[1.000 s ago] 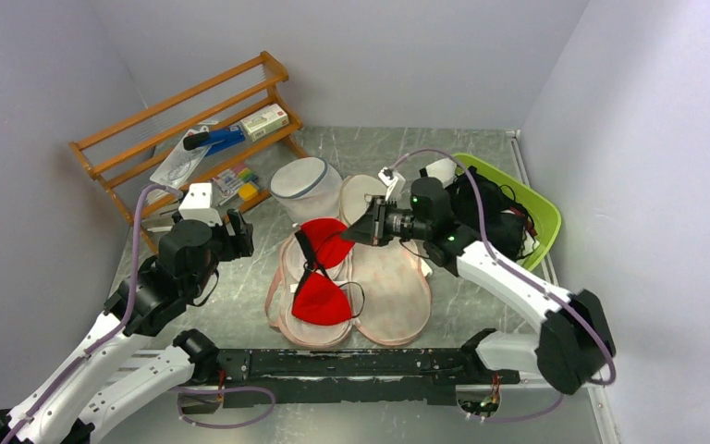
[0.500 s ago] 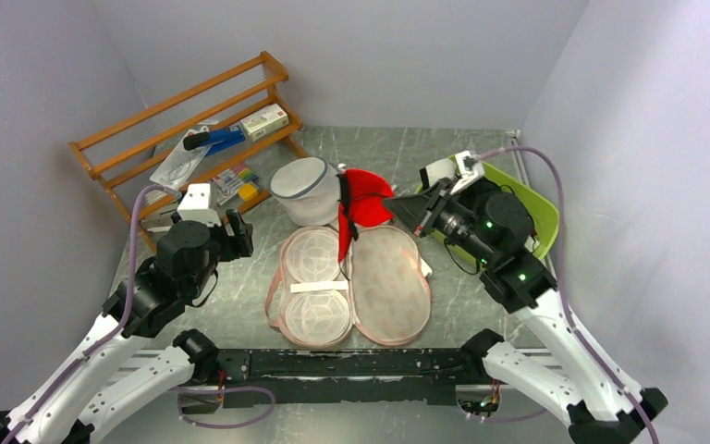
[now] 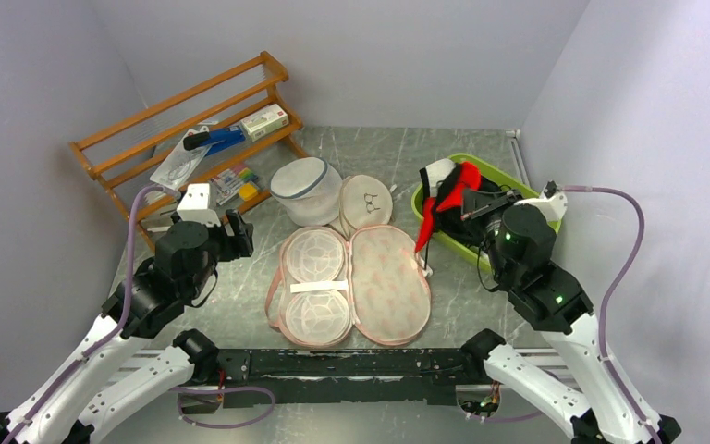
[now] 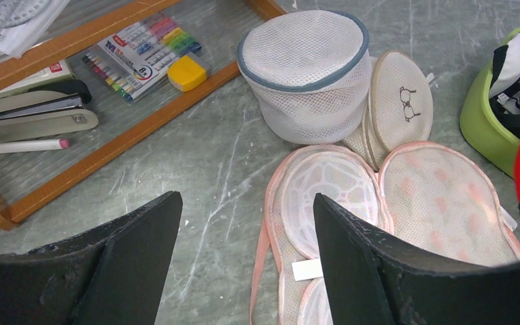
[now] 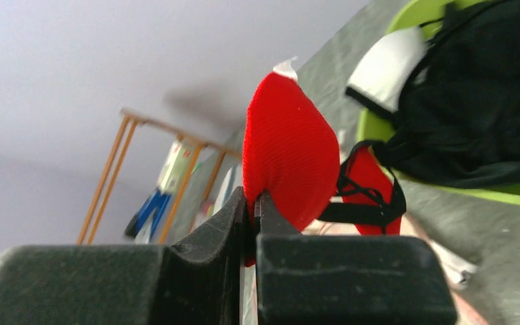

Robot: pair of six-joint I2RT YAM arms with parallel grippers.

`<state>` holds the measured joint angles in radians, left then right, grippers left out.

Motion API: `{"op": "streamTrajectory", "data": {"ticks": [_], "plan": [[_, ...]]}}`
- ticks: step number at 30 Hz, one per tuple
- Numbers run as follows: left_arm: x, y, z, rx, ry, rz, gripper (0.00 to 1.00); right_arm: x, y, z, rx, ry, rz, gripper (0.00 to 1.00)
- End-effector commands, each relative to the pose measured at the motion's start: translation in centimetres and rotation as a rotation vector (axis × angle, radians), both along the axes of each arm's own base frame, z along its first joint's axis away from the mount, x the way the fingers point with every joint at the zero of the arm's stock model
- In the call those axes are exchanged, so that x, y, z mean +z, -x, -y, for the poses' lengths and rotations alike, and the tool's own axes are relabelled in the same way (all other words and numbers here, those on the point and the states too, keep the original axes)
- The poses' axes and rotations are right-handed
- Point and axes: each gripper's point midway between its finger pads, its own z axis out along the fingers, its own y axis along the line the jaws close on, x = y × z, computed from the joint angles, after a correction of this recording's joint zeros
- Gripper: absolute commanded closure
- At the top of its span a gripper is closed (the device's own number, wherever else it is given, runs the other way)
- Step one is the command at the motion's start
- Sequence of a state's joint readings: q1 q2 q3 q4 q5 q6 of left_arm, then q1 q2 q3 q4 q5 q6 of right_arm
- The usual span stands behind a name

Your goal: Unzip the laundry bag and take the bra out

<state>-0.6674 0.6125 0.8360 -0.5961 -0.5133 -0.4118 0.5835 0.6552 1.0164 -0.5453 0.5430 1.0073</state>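
Observation:
The laundry bag [image 3: 390, 282] lies unzipped and spread flat in two halves at the table's middle, with nothing in its mesh-lined left half; it also shows in the left wrist view [image 4: 440, 203]. My right gripper [image 3: 471, 200] is shut on the red bra [image 3: 455, 185] and holds it in the air over the left rim of the green basket. In the right wrist view the fingers [image 5: 254, 196] pinch the edge of one cup [image 5: 290, 152], and the other cup and the black straps hang behind. My left gripper [image 3: 237, 231] is open and empty, left of the bag [image 4: 247, 200].
The green basket [image 3: 549, 218] at the right holds a heap of black clothing [image 5: 474, 115]. A round white mesh bag [image 3: 305, 190] and a beige disc [image 3: 366, 199] stand behind the laundry bag. A wooden rack [image 3: 185, 120] with stationery fills the back left.
My right gripper lifted the bra out of the open bag and carried it right, to over the green basket. The left arm has not moved.

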Motion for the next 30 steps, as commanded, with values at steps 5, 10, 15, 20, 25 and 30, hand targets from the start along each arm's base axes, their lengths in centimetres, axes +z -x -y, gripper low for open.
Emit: {"op": "streamTrajectory", "data": {"ticks": [5, 10, 15, 20, 25, 30], "plan": [[0.4, -0.3, 0.2, -0.009, 0.007, 0.025, 0.18, 1.9, -1.6, 7.2, -0.455, 0.1, 0.014, 1.0], [0.4, -0.3, 0.2, -0.01, 0.005, 0.023, 0.18, 3.8, -4.3, 6.6, -0.52, 0.13, 0.068, 1.0], [0.3, -0.3, 0.2, -0.01, 0.005, 0.023, 0.17, 5.0, -7.2, 6.4, -0.572, 0.132, 0.104, 1.0], [0.4, -0.3, 0.2, -0.013, 0.008, 0.027, 0.17, 5.2, -10.8, 6.8, -0.586, 0.083, 0.109, 1.0], [0.5, -0.2, 0.2, -0.015, 0.009, 0.031, 0.17, 4.4, -14.1, 6.7, -0.584, 0.044, 0.102, 1.0], [0.5, -0.2, 0.3, -0.017, 0.011, 0.033, 0.17, 0.4, -15.7, 8.4, -0.628, -0.011, 0.017, 1.0]]}}
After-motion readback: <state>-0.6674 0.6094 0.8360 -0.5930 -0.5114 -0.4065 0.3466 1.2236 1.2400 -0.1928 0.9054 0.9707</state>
